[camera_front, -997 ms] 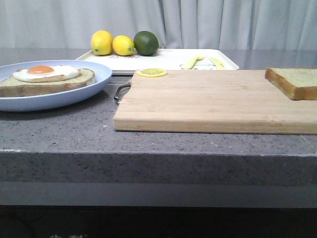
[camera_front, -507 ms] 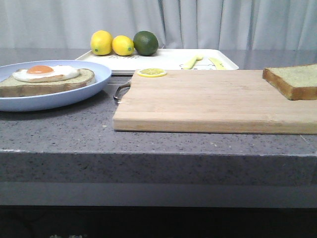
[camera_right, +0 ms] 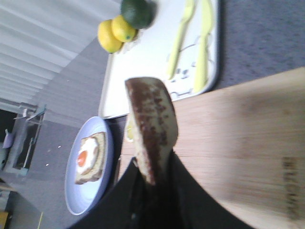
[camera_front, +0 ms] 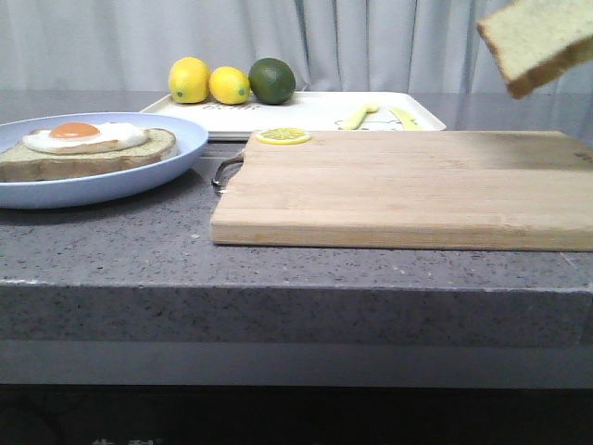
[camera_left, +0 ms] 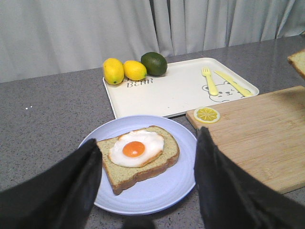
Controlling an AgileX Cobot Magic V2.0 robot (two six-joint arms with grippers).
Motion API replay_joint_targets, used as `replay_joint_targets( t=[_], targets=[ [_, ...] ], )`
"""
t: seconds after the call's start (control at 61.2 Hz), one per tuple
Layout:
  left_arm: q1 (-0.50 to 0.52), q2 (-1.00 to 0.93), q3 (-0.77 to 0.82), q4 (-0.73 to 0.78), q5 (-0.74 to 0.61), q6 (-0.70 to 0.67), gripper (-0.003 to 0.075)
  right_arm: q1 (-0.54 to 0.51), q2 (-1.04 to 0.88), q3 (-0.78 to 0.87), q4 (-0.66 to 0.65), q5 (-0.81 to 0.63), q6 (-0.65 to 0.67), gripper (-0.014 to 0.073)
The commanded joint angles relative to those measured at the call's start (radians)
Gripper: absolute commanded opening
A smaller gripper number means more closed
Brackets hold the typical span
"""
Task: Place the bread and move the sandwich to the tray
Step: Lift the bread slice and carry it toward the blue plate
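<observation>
The bread (camera_front: 540,41) hangs tilted in the air above the right end of the wooden cutting board (camera_front: 408,190). My right gripper (camera_right: 155,174) is shut on its right edge, and the slice (camera_right: 150,126) stands edge-on between the fingers. The sandwich (camera_front: 88,148), one slice with a fried egg, lies on the light-blue plate (camera_front: 176,162) at the left. My left gripper (camera_left: 147,191) is open and empty, hovering above the near side of the plate (camera_left: 183,183) and the sandwich (camera_left: 138,155). The white tray (camera_front: 306,111) lies behind the board. Neither gripper shows in the front view.
Two lemons (camera_front: 190,79) and a lime (camera_front: 271,81) sit on the tray's far left corner. A yellow fork (camera_left: 209,81) and knife (camera_left: 233,83) lie at the tray's right. A lemon slice (camera_front: 283,136) rests on the board's back left corner.
The bread has been lifted off the right end of the cutting board, up to the top right of the front view, and tilted. The plate and tray have not moved.
</observation>
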Motion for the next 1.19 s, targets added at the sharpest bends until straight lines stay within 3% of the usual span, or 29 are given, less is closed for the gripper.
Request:
replay_joint_targets(
  t=[0.0,0.163,0.376,0.49,0.703,0.883,1.177],
  targets=[
    [-0.010,0.014,-0.032,-0.007,-0.087,-0.002,0.0427,0.074,-0.046,-0.020,0.139,0.154,-0.002,0.0084],
    [-0.010,0.014,-0.032,-0.007,-0.109,-0.002,0.0427,0.314,-0.045,-0.020,0.302,0.065,-0.002,0.0084],
    [-0.010,0.014,-0.032,-0.007,-0.118,-0.002,0.0427,0.684,-0.030,-0.020,0.476,-0.337,-0.004,0.0084],
    [-0.010,0.014,-0.032,-0.007,-0.118,-0.002,0.0427,0.834,0.037,-0.062,0.579,-0.443,-0.044,0.0084],
    [-0.010,0.014,-0.032,-0.007,-0.118,-0.002,0.0427,0.954,0.225,-0.237,0.638,-0.428,-0.063,0.0084],
    [-0.010,0.014,-0.032,-0.007,-0.118,-0.002,0.0427,1.022,0.372,-0.383,0.638,-0.463,0.012,0.0084],
    [-0.010,0.014,-0.032,-0.007,-0.118,-0.002,0.0427,1.043,0.540,-0.513,0.637,-0.469,0.082,0.0084]
  ],
)
